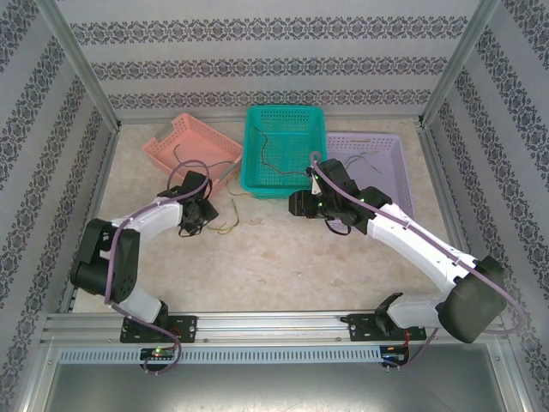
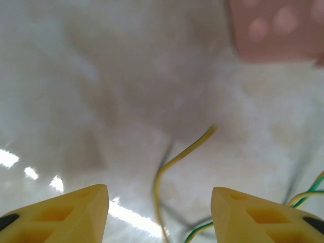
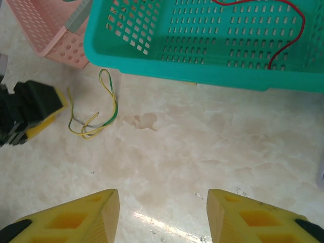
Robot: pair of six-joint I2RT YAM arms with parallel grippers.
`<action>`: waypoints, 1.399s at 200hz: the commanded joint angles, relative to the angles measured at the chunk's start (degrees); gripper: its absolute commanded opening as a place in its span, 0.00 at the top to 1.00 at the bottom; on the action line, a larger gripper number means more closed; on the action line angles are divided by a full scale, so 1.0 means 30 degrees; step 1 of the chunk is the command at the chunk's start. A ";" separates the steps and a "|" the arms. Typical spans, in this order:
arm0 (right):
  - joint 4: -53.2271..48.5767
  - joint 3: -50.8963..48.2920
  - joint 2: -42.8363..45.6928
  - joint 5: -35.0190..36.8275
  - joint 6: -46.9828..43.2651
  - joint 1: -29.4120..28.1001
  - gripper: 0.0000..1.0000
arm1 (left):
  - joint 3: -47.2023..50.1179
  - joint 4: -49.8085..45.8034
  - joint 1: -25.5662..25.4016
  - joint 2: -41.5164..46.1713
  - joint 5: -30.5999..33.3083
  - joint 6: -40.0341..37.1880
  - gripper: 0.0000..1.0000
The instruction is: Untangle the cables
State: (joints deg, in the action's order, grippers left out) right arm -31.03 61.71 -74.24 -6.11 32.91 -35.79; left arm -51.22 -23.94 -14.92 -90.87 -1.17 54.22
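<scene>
A thin yellow-and-green cable (image 3: 93,119) lies looped on the marble table just in front of the pink basket; from above it shows as a small loop (image 1: 227,225). My left gripper (image 1: 204,215) hovers low right beside it, open. A yellow strand (image 2: 174,159) runs on the table between its fingers, not pinched, and a green-yellow strand (image 2: 304,195) passes at the right. My right gripper (image 3: 163,195) is open over bare table, in front of the teal basket (image 3: 202,76). A red cable (image 3: 288,38) lies inside that basket.
A pink basket (image 1: 184,137) with a dark wire stands at the back left. The teal basket (image 1: 254,176) is in the middle and a purple basket (image 1: 399,172) with a thin wire is at the right. The left gripper's black and yellow tip (image 3: 30,114) shows at the left edge.
</scene>
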 commanded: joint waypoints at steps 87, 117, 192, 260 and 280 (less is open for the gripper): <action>0.0032 0.0083 0.0254 -0.0336 0.0600 0.0036 0.51 | -0.1427 0.0732 -0.1085 -0.2712 0.3334 -0.4640 0.59; -0.0077 0.0029 0.0312 -0.0417 0.0662 0.0088 0.51 | -0.0983 0.1172 -0.1180 -0.2992 0.3788 -0.4845 0.68; 0.0057 -0.0502 0.0328 -0.0793 0.0477 0.0067 0.51 | 0.0041 -0.0982 -0.2102 0.0982 0.5706 -0.4453 1.00; 0.1669 0.0834 -0.1813 -0.2919 0.0424 -0.1094 0.51 | 0.1202 -0.4301 -0.2648 0.9995 0.3033 -0.3319 1.00; 0.4729 0.1059 -0.2211 -0.6071 0.1955 -0.1314 0.50 | 0.0371 -0.4259 -0.2650 1.0949 0.2589 -0.2296 1.00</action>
State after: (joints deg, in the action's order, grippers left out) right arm -27.42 62.17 -79.77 -13.58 34.74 -38.63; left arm -47.77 -33.32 -22.50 -60.84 9.30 43.27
